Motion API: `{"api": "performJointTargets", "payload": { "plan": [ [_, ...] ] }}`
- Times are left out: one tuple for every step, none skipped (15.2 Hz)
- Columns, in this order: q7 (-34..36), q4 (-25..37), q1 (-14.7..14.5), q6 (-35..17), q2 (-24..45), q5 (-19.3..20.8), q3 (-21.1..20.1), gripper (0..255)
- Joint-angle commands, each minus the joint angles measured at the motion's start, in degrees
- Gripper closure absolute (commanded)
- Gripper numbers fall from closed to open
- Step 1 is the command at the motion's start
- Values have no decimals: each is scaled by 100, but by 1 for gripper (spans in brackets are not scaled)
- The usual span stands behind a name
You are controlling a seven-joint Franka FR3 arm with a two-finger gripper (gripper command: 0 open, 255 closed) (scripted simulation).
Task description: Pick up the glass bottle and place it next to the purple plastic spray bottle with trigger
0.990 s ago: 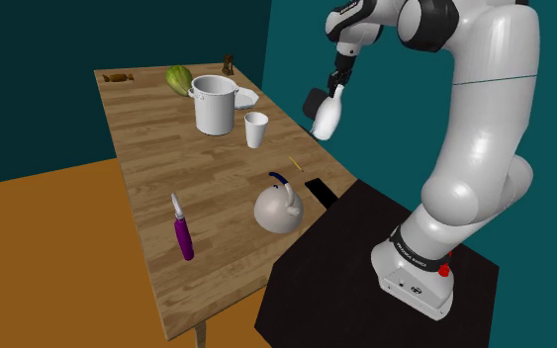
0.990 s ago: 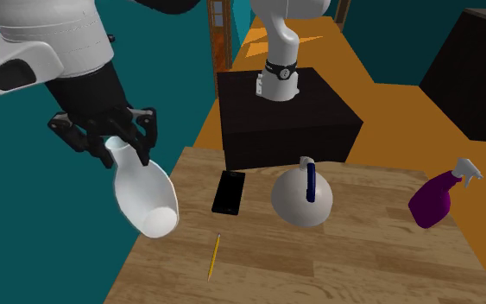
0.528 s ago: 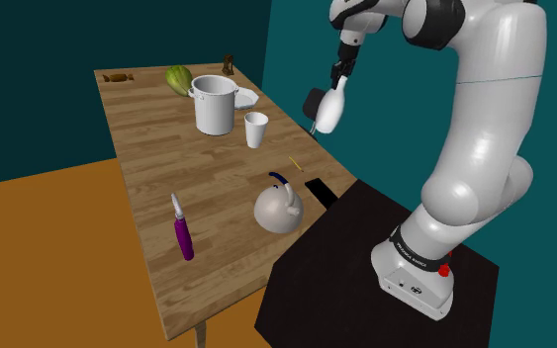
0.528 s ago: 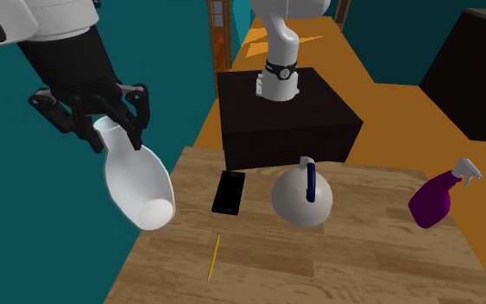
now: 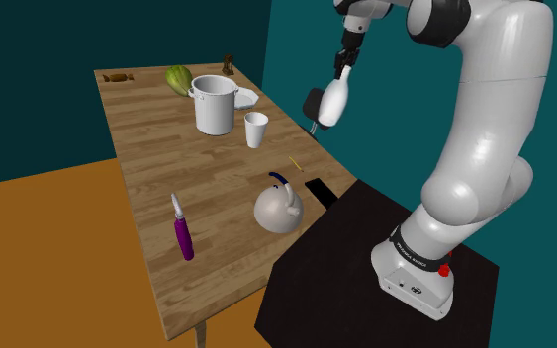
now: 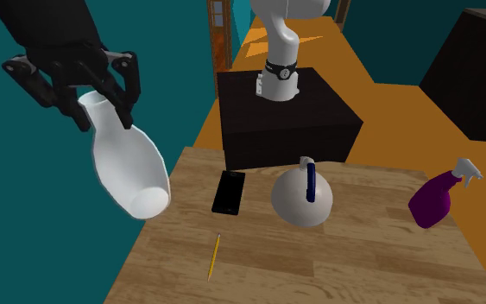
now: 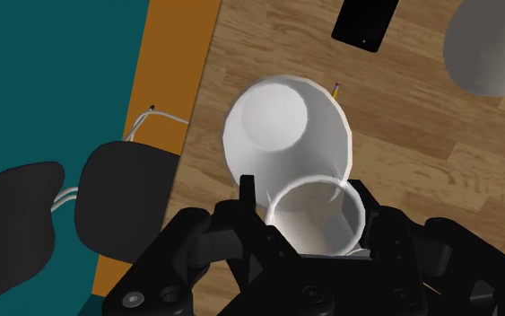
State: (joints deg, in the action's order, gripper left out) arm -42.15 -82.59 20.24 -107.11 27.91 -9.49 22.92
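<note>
A white bottle hangs high in the air by the table's right edge, neck up and tilted. My gripper is shut on its neck. In the second exterior view the bottle hangs above the table's left corner under the black gripper. In the wrist view the fingers clasp the neck, and the bottle's body points down at the table edge. The purple spray bottle with a white trigger lies on the wooden table, far from the gripper, past the kettle. Across the table its trigger end shows too: spray bottle.
A grey kettle with a blue handle and a black phone lie between gripper and spray bottle. A pencil, white cup, pot and lettuce stand farther back. A black chair sits below the gripper.
The gripper has risen with the bottle, climbing steadily away from the table. Everything on the table has stayed put.
</note>
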Motion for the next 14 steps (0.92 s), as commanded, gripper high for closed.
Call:
{"api": "performJointTargets", "payload": {
  "plan": [
    [16, 123, 1, 146, -26, 14, 6, 255],
    [19, 185, 5, 217, -36, 20, 10, 255],
    [23, 249, 9, 289, -45, 25, 13, 255],
    [27, 315, 14, 362, -53, 29, 16, 255],
    [30, 383, 20, 436, -60, 33, 19, 255],
    [33, 454, 26, 510, -64, 37, 22, 255],
    [36, 527, 32, 585, -68, 40, 25, 255],
    [38, 602, 40, 661, -70, 42, 27, 255],
    [41, 680, 48, 738, -70, 43, 29, 255],
    [43, 760, 56, 816, -68, 44, 31, 255],
    [45, 843, 66, 895, -65, 44, 33, 255],
    [47, 929, 76, 975, -60, 44, 34, 255],
    [49, 1018, 87, 1056, -52, 42, 36, 255],
    [50, 1110, 99, 1139, -43, 40, 37, 255]
  ]
}}
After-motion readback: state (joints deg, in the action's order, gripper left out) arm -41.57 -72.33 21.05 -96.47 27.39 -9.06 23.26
